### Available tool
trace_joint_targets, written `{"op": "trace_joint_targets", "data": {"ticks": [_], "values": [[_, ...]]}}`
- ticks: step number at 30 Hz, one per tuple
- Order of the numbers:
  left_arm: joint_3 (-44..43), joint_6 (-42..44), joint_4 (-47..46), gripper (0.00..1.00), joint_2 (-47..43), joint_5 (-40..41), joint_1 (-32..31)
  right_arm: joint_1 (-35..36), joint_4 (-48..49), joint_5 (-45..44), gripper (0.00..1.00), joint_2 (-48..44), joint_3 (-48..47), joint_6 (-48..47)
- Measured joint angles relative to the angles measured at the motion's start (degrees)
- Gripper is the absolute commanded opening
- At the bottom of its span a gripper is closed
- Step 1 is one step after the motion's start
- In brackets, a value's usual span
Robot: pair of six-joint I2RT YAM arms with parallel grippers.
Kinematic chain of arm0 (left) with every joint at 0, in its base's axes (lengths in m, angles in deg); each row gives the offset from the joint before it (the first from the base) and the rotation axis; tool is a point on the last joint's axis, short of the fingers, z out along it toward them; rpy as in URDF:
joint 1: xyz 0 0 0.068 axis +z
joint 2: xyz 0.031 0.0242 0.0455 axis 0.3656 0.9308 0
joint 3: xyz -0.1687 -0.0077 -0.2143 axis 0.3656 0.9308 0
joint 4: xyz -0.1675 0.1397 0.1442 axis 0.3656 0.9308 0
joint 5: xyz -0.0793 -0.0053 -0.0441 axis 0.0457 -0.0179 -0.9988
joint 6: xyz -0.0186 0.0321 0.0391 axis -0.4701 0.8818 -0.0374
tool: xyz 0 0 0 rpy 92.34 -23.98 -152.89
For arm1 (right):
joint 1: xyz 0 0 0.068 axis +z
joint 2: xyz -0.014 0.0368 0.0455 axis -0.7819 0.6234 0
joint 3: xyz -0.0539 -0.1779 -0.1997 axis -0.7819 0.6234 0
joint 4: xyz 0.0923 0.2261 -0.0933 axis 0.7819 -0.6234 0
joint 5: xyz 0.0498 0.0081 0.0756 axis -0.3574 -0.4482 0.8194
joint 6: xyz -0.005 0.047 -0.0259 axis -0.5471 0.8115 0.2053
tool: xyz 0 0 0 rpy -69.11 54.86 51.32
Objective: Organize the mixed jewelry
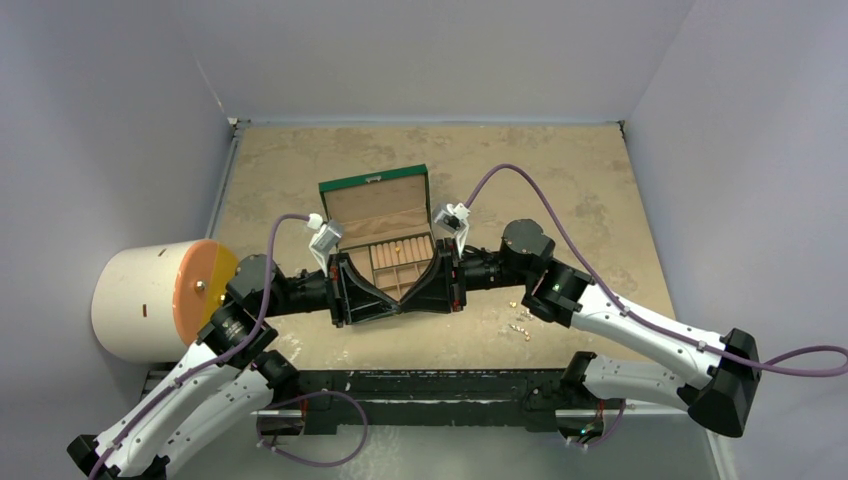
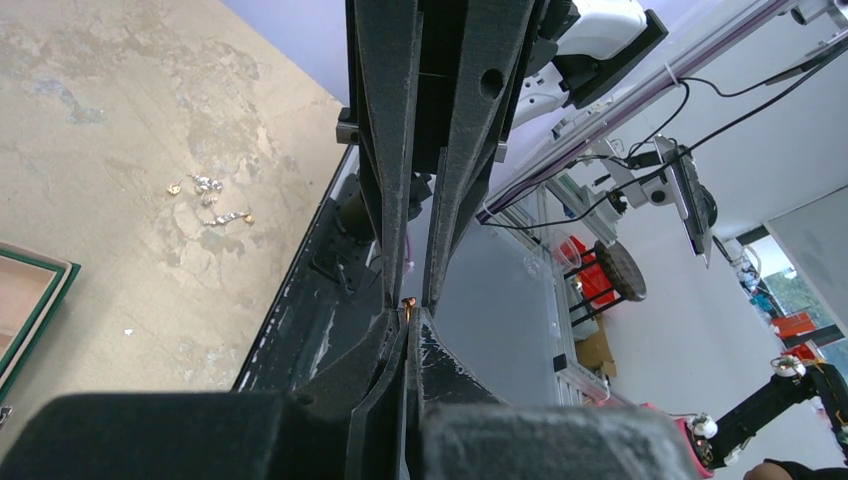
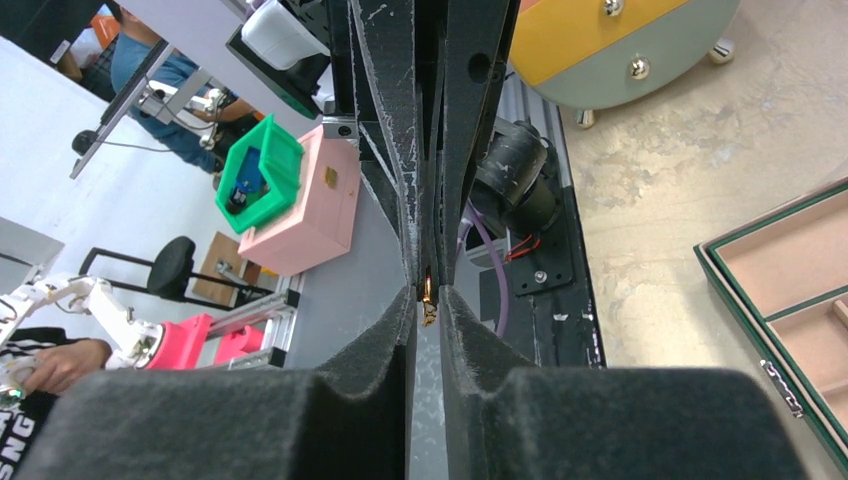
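Observation:
My left gripper (image 1: pixel 390 304) and right gripper (image 1: pixel 410 303) meet tip to tip just in front of the green box (image 1: pixel 372 186). The left gripper (image 2: pixel 408 314) is shut on a tiny gold piece (image 2: pixel 407 302) that sticks out of its tips. In the right wrist view that gold piece (image 3: pixel 427 297) hangs between the tips of my right gripper (image 3: pixel 428 300), whose jaws stand a narrow gap apart on either side of it. More of the mixed jewelry (image 1: pixel 520 322) lies loose on the table right of the grippers, and this loose jewelry (image 2: pixel 212 198) shows in the left wrist view too.
The green box (image 3: pixel 745 300) stands open, its tan compartments (image 1: pixel 400 262) right behind the grippers. A round cream cabinet with an orange drawer front (image 1: pixel 160 300) sits at the left table edge. Grey walls close in the back and sides.

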State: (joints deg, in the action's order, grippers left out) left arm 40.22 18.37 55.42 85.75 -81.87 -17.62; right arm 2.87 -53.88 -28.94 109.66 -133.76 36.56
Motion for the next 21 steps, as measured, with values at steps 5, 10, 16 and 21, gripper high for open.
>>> {"op": "trace_joint_targets", "data": {"ticks": [5, 10, 16, 21], "values": [[0.0, 0.0, 0.0, 0.00, 0.0, 0.0, 0.0, 0.0, 0.1, 0.2, 0.00, 0.0, 0.0, -0.2], [0.0, 0.2, 0.0, 0.00, 0.0, 0.0, 0.0, 0.0, 0.0, 0.3, 0.00, 0.0, 0.0, -0.2], [-0.3, 0.9, 1.0, 0.25, 0.1, 1.2, 0.0, 0.0, -0.2, 0.0, 0.00, 0.0, 0.0, -0.5], [-1.3, 2.0, 3.4, 0.43, 0.3, 3.3, 0.0, 0.0, -2.4, -1.8, 0.00, -0.2, 0.0, -2.0]]}}
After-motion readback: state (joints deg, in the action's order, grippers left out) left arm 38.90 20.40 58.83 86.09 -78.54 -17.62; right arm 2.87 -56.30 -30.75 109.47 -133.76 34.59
